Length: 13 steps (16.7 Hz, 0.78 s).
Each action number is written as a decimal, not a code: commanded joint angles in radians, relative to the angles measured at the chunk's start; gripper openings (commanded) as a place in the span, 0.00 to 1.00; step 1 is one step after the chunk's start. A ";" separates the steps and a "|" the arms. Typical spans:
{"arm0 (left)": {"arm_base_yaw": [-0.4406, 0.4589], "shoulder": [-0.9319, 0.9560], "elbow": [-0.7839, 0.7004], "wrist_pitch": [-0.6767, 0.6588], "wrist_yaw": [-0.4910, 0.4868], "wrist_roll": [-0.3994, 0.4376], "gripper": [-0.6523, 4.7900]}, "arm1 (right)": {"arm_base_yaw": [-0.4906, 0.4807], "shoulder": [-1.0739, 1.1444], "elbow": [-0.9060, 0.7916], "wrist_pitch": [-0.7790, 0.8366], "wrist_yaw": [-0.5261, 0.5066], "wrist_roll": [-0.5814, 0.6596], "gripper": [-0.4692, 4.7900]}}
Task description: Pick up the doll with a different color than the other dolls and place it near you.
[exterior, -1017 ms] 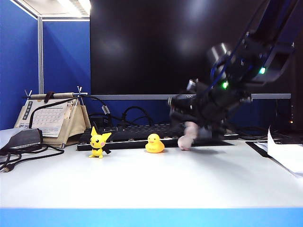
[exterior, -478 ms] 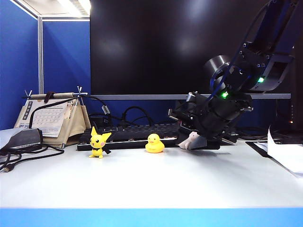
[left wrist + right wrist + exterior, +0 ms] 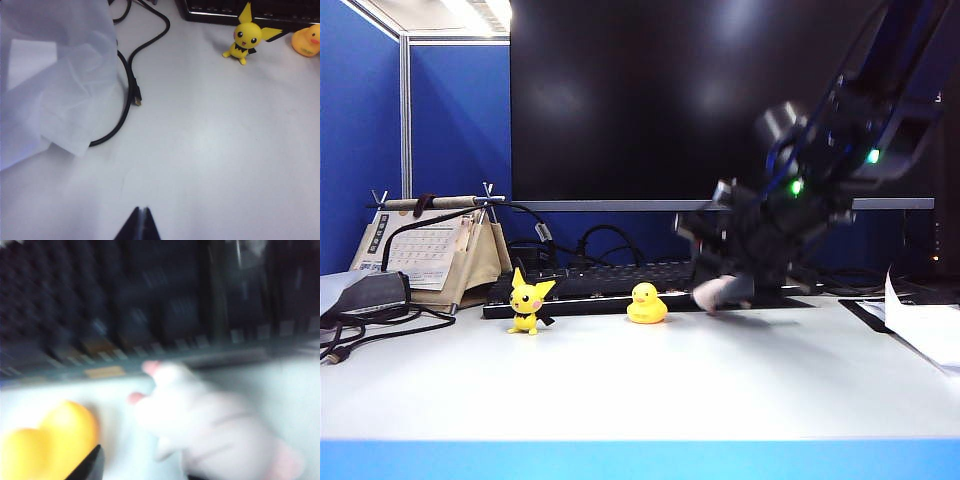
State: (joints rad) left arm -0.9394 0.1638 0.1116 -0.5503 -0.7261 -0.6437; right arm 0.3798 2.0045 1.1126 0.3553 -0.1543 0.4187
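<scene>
The doll with a different color (image 3: 720,292), a pale white-pink rabbit, sits blurred at the tip of my right gripper (image 3: 728,288), just right of the yellow duck (image 3: 646,303). In the right wrist view the doll (image 3: 210,425) leans over between the fingers of my right gripper (image 3: 140,469), ears toward the keyboard, with the duck (image 3: 45,445) beside one finger. The pointy-eared yellow doll (image 3: 528,300) stands further left. My left gripper (image 3: 142,212) hovers shut over bare table, with that doll (image 3: 247,37) and the duck (image 3: 307,40) far ahead. It does not show in the exterior view.
A black keyboard (image 3: 600,285) lies right behind the dolls, below a dark monitor (image 3: 700,90). A desk calendar (image 3: 430,250) and cables (image 3: 130,90) are at the left, beside a crumpled white sheet (image 3: 55,80). Papers (image 3: 925,330) lie at the right edge.
The right gripper's fingers closed in on the rabbit doll, which tipped from upright to leaning. The arm is now blurred by motion. The yellow dolls stayed put.
</scene>
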 commanded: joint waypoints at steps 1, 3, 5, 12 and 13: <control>0.001 0.002 0.000 -0.001 -0.003 0.004 0.11 | -0.006 -0.022 0.020 0.026 -0.005 0.001 0.46; 0.001 0.002 0.000 -0.002 -0.003 0.004 0.11 | -0.009 -0.029 0.026 0.016 -0.005 0.001 0.46; 0.001 0.002 0.000 -0.001 -0.003 0.004 0.11 | -0.009 -0.032 0.026 0.015 -0.008 0.001 0.39; 0.001 0.002 0.001 -0.002 -0.003 0.004 0.11 | -0.022 -0.061 0.026 -0.028 -0.029 -0.023 0.71; 0.001 0.002 0.000 -0.002 -0.003 0.004 0.11 | -0.050 -0.095 0.026 -0.045 0.018 -0.055 0.83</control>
State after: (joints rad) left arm -0.9394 0.1638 0.1116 -0.5499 -0.7261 -0.6437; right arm 0.3496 1.9343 1.1347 0.3061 -0.1715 0.3912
